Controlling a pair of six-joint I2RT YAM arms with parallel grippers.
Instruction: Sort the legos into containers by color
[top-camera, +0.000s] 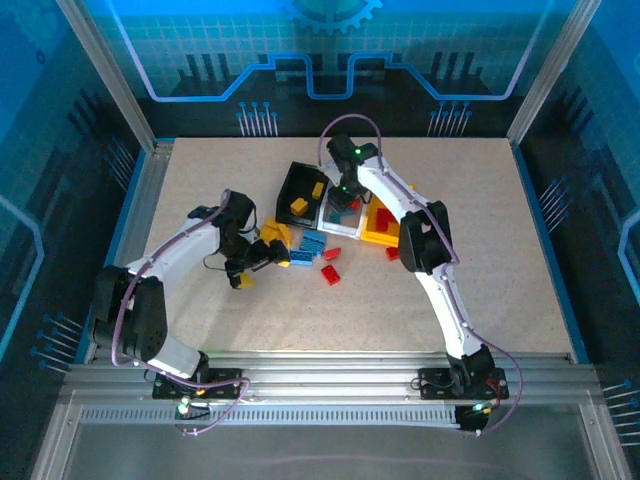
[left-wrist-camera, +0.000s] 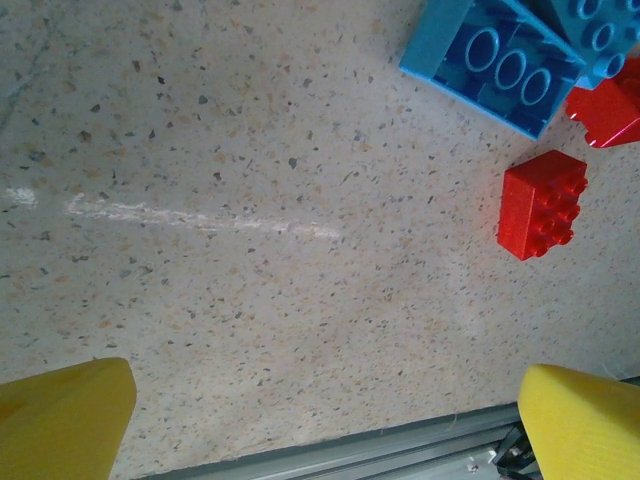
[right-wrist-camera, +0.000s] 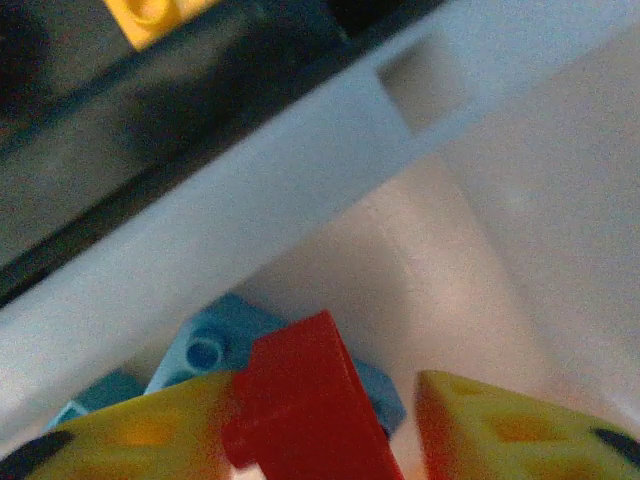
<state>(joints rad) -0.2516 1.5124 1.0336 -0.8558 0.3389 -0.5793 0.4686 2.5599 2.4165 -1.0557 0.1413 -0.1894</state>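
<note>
Held lego: a red brick (right-wrist-camera: 300, 400) of glossy moulded plastic with crisp edges, tilted over the floor of the white bin (right-wrist-camera: 300, 190).
Sorted legos: pale blue studded bricks (right-wrist-camera: 210, 350) lie on the white bin's floor. A yellow-orange brick (right-wrist-camera: 150, 15) lies in the black bin (right-wrist-camera: 200, 100), just beyond the white bin's wall.
Loose legos: a blue cluster (top-camera: 310, 245) lies just beside the white bin on the side towards the arm bases. Yellow bricks (top-camera: 275, 235) lie further left, and red bricks (top-camera: 330, 275) lie nearer the bases.
Containers: three smooth, open-topped rectangular bins joined in a row, with the white bin between the black bin and the yellow bin (top-camera: 380, 238).
Right gripper (right-wrist-camera: 325, 385): yellow ribbed fingers (right-wrist-camera: 520, 430) over the white bin. The red brick presses on one finger and a thin gap shows at the other, so it is unclear whether it is clamped.
Left gripper (left-wrist-camera: 320, 430): released, with its yellow fingers (left-wrist-camera: 60, 420) spread wide and nothing between them. It is left of the white bin, beside the yellow bricks.
Table (left-wrist-camera: 250, 250): a flat, speckled, stone-like beige surface.
</note>
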